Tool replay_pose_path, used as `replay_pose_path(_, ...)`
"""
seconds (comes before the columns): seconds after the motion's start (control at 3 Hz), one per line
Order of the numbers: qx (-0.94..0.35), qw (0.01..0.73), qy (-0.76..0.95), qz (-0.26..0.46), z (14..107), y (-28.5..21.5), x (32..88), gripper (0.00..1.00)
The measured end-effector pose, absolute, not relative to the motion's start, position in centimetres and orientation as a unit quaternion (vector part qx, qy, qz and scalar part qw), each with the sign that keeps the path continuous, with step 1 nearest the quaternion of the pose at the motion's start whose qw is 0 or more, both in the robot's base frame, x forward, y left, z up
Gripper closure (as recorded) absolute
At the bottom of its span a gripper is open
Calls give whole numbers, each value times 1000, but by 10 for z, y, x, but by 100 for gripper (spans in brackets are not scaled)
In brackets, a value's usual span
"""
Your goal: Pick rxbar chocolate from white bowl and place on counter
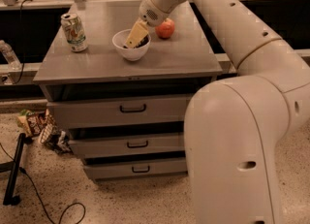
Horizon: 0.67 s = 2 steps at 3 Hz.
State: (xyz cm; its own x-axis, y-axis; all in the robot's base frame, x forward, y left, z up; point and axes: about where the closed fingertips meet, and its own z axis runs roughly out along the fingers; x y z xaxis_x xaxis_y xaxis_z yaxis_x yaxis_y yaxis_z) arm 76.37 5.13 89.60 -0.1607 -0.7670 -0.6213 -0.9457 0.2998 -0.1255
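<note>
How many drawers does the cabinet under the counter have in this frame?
3: top drawer, middle drawer, bottom drawer, stacked under the counter. The robot arm hides their right ends. The gripper reaches into the white bowl.

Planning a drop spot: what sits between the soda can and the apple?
The white bowl, with the claw reaching into it, seen in the camera view.

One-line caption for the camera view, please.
Claw reaches into white bowl on the counter, between soda can and red apple.
</note>
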Motion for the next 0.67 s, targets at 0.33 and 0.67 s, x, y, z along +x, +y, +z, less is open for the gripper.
replay_pose_path(0.33, -574, 299, 750, 137, 895, 44, 768, 40)
replay_pose_path(0.67, -580, 295, 748, 129, 894, 43, 771, 41)
